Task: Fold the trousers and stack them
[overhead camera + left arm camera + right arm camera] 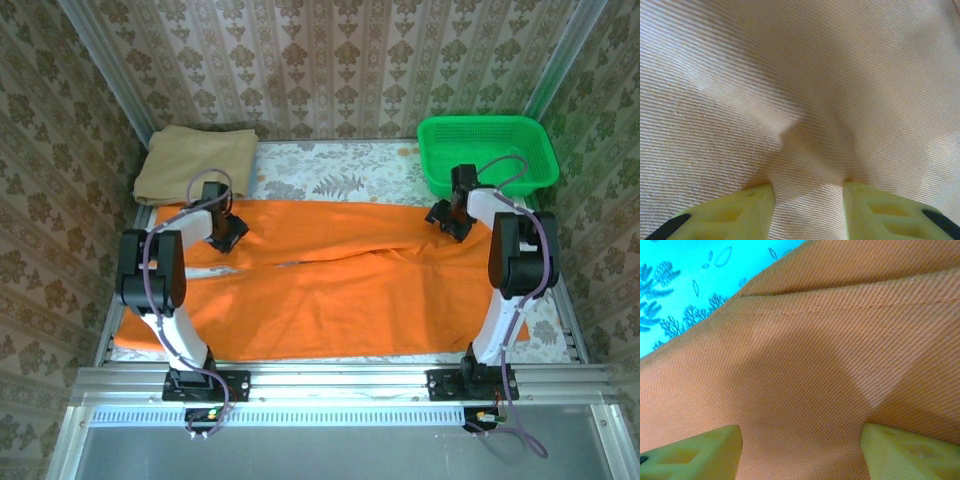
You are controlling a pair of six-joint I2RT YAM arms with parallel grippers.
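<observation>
Left gripper [807, 186]: fingers [740, 212] cropped at frame bottom; trousers [805, 90] washed pale between them. Right gripper [801, 429]: fingers [695, 452] likewise cropped; cloth beyond them runs off frame both sides.

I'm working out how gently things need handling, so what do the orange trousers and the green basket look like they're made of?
Orange trousers: woven cloth, probably a cotton-type twill, matte. The wrist views show fine diagonal ribs and a stitched seam.
Green basket: moulded plastic by the look, slightly glossy, in one uniform bright colour, with walls that seem latticed.
</observation>
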